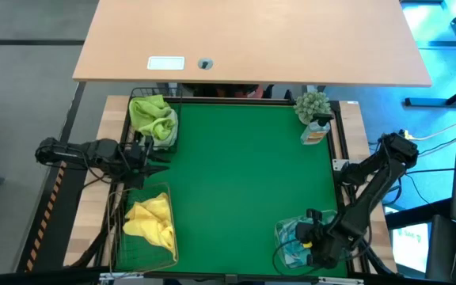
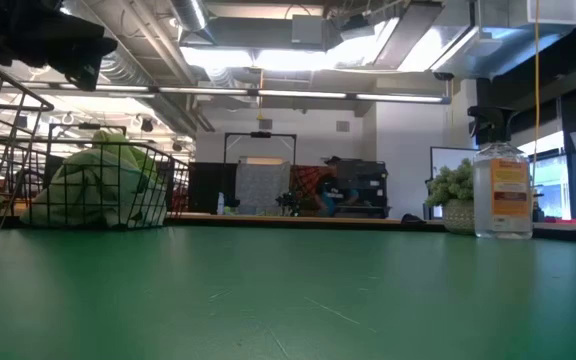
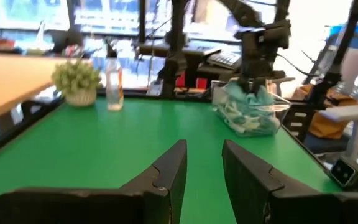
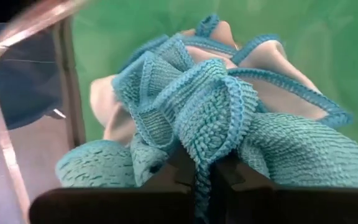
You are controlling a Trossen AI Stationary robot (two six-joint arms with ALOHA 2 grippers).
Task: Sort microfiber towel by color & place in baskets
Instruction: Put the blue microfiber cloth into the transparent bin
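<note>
Now the right end effector (image 4: 205,177) pinches a blue towel (image 4: 210,118) inside the tub (image 1: 285,237) (clear plastic); the left end effector (image 3: 204,171), spread, waits between the two wire baskets.

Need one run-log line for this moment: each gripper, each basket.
right gripper: shut on teal towel, over clear tub | left gripper: open, waiting | black basket: green towel | copper basket: yellow towel
</note>
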